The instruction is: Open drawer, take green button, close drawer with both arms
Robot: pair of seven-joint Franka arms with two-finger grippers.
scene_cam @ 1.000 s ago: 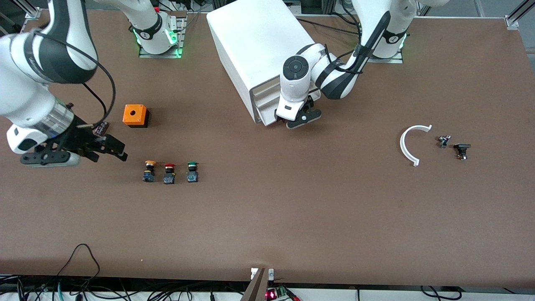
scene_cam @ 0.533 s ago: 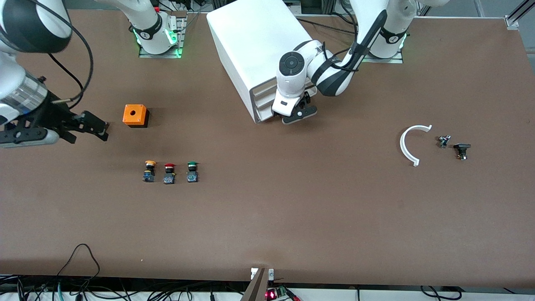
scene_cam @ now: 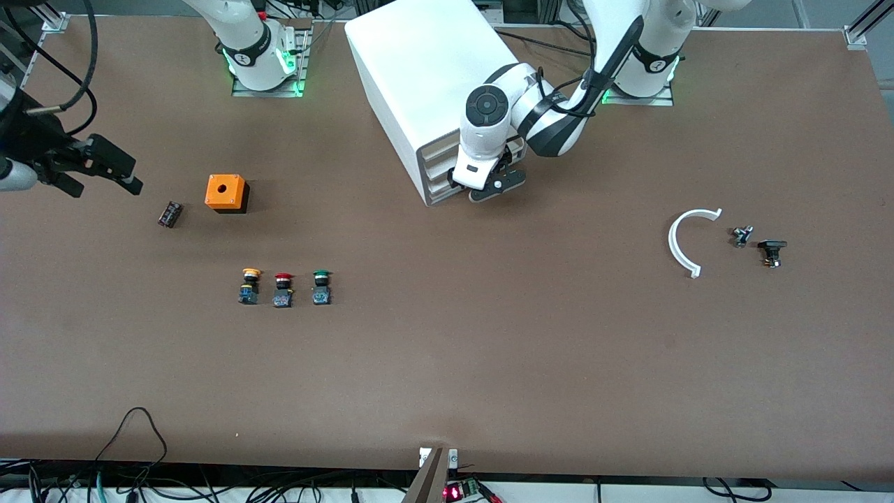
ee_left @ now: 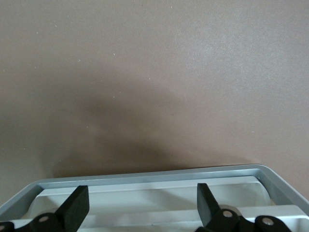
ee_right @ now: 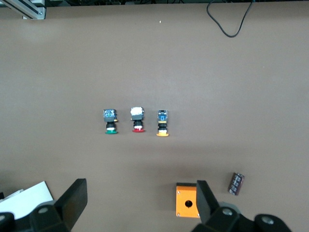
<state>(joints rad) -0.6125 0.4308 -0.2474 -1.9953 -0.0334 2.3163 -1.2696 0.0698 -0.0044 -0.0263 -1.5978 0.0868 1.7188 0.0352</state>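
The white cabinet (scene_cam: 419,77) stands at the robots' end of the table. Its lowest drawer (scene_cam: 438,195) sits almost flush with the two above it. My left gripper (scene_cam: 489,187) is at the drawer's front, open and empty. In the left wrist view its fingers (ee_left: 77,203) are spread along the drawer fronts. The green button (scene_cam: 321,286) stands on the table beside a red-capped one (scene_cam: 283,289) and a yellow-capped one (scene_cam: 249,285); it also shows in the right wrist view (ee_right: 111,121). My right gripper (scene_cam: 103,178) is open and empty over the table at the right arm's end.
An orange box (scene_cam: 225,192) with a hole and a small dark part (scene_cam: 170,214) lie near the right gripper. A white curved piece (scene_cam: 681,241) and two small parts (scene_cam: 742,235) (scene_cam: 772,251) lie toward the left arm's end.
My left gripper has moved toward the cabinet and the drawer has slid in. My right gripper has risen and moved toward the right arm's end, uncovering the small dark part.
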